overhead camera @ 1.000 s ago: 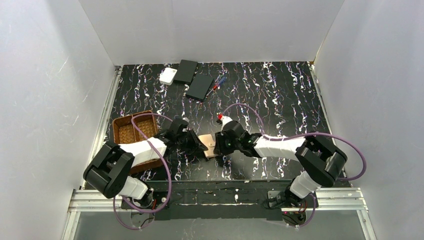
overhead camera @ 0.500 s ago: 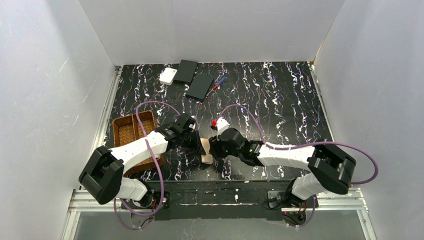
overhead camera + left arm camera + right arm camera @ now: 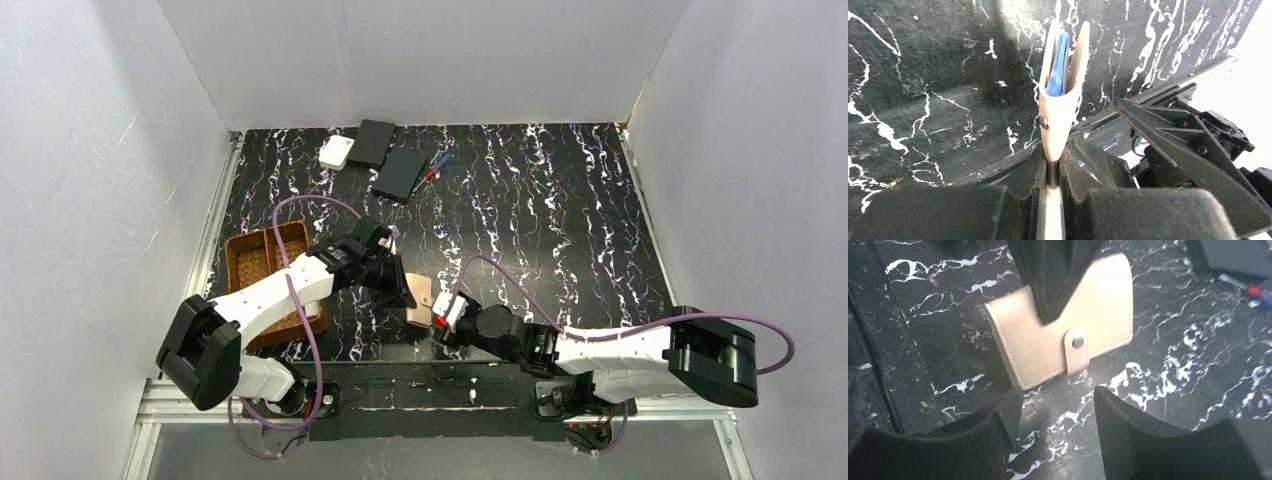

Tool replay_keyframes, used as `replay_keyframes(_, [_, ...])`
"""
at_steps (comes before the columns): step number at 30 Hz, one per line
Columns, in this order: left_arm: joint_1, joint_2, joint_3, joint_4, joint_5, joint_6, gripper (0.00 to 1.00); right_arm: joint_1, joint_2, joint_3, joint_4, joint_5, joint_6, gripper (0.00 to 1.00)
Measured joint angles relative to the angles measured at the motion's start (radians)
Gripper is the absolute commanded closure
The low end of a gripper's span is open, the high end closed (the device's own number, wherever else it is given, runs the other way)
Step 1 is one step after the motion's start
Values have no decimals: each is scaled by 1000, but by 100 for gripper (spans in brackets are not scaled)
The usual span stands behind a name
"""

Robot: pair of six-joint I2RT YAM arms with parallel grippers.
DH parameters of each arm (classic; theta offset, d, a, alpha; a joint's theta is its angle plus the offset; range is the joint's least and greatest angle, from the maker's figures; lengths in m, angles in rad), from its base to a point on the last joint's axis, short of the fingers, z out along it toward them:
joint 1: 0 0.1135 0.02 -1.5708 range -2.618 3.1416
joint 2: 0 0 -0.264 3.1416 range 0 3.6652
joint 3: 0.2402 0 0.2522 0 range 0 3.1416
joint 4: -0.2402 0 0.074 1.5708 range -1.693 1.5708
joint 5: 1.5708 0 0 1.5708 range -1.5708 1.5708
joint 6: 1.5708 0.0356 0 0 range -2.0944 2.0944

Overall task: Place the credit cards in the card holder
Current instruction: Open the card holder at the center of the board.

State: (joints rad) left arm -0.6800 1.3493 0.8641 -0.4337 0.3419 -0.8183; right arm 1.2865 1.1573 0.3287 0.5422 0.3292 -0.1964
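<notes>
While the left end effector (image 3: 1052,170) is pinching the loaded holder (image 3: 1013,345), the open, empty right end effector (image 3: 1055,405) facing it is probably about to close on it.

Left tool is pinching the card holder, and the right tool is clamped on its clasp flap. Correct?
Not quite. The left tool does pinch the card holder, but the right tool is not clamped on the clasp flap. The right wrist view shows its jaws open with nothing between them, short of the holder.
</notes>
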Motion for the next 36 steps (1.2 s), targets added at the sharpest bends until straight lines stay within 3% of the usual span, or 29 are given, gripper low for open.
replay_keyframes(13, [3, -12, 9, -12, 59, -11, 100, 32, 106, 7, 164, 162, -213, 39])
replay_keyframes(31, [7, -18, 1, -13, 78, -28, 100, 35, 180, 24, 249, 95, -183, 38])
replay_keyframes(36, [13, -18, 0, -13, 73, -25, 100, 50, 241, 56, 267, 175, -145, 40])
